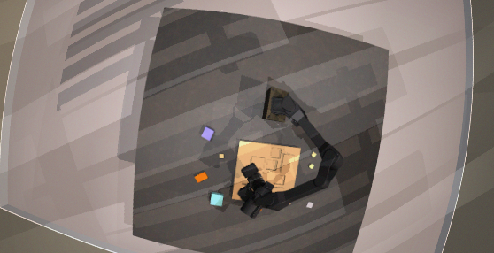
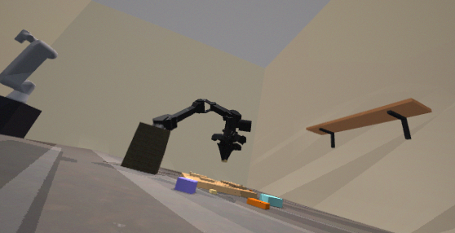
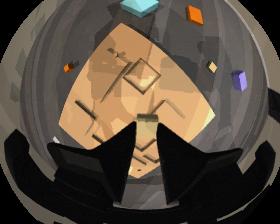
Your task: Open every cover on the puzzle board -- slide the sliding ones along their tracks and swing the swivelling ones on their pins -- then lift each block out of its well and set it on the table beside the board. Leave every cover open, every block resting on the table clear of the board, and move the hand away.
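Observation:
My gripper (image 2: 224,159) (image 3: 147,125) is shut on a small tan block (image 3: 147,119) and holds it well above the puzzle board (image 1: 245,150) (image 2: 237,191) (image 3: 191,111). In the top view the hand hides the board's lower left part and the fingertips. Wells and track outlines show on the board; cover positions are hard to tell. A purple block (image 1: 207,134) (image 2: 186,185) (image 3: 240,80), an orange block (image 1: 201,177) (image 2: 258,204) (image 3: 195,15), a cyan block (image 1: 216,199) (image 2: 271,200) (image 3: 140,6) and a small tan block (image 1: 221,156) (image 2: 213,191) (image 3: 212,67) lie beside the board.
Two small pale yellow pieces, one (image 1: 313,154) above the other (image 1: 312,166), and a whitish piece (image 1: 310,204) lie right of the board in the top view. A small orange piece (image 3: 68,67) lies off another side. The arm's base block (image 1: 268,108) (image 2: 147,148) stands behind the board.

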You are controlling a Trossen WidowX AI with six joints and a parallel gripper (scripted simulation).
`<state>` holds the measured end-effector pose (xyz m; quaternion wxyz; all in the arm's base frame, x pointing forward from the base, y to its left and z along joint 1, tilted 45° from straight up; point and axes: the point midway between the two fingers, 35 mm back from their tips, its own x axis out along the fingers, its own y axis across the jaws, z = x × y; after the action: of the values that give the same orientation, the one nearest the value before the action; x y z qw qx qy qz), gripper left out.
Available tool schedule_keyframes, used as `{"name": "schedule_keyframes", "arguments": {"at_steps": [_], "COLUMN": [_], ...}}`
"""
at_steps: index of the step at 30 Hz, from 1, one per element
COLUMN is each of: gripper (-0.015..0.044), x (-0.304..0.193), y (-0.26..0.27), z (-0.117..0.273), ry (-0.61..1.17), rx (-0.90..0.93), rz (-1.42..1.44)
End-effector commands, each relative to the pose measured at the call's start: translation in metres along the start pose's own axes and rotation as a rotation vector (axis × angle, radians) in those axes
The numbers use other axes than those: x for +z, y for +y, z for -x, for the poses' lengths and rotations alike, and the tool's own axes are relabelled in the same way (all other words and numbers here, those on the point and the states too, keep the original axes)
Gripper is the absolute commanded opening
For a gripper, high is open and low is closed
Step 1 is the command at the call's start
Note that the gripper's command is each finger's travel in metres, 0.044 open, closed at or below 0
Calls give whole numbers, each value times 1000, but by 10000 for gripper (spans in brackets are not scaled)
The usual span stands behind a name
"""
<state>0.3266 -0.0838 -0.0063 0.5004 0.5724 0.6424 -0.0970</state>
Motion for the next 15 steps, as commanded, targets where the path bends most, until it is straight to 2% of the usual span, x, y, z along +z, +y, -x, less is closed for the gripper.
{"name": "schedule_keyframes", "arguments": {"at_steps": [1,15], "gripper": [80,80], "x": [9,34], "y": [-14,-63], "z": [-1,0], "ry": [-3,-5], "rx": [-9,-17], "rz": [2,-1]}}
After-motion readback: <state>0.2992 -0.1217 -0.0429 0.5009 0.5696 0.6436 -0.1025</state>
